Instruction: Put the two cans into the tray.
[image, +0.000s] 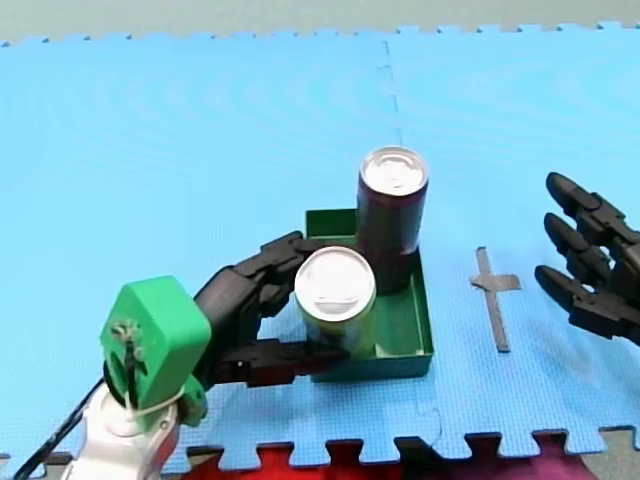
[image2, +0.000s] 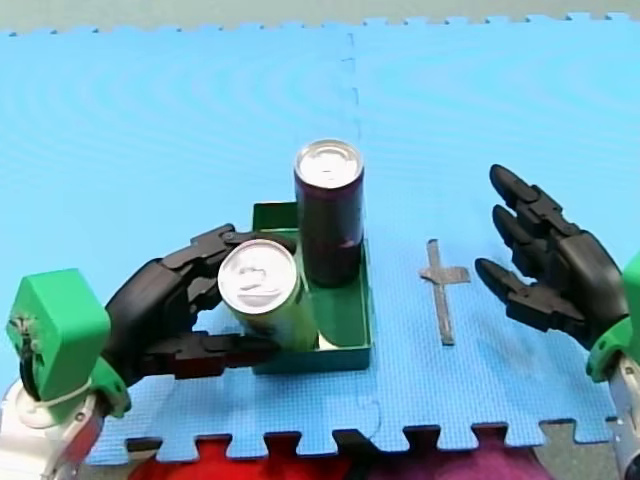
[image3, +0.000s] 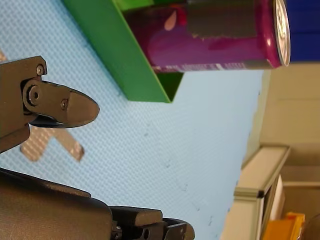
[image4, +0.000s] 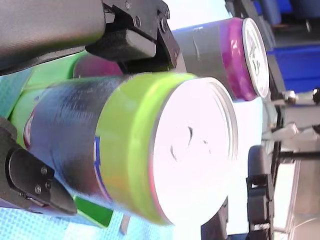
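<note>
- The blue mat (image: 200, 150) lies under everything, and the green tray (image: 400, 340) sits on it at lower centre of the frame.
- The left hand (image: 240, 315), at lower left, has its fingers closed round the lime can. The right hand (image2: 545, 265), at the right edge, holds nothing and is well apart from the tray.
- The purple can (image: 392, 225) stands upright in the tray's upper part, long axis vertical, lid up.
- The lime can (image: 337, 310) is at the tray's lower-left corner, tilted with its lid leaning toward the left hand and the near edge, just beside the purple can. Whether its base touches the tray floor cannot be told.
- The step in hand is probably setting this can down. It should go straight down, brought upright and clear of the purple can and the tray wall. The fingers should open only once the base is seated, then draw out toward lower left.
</note>
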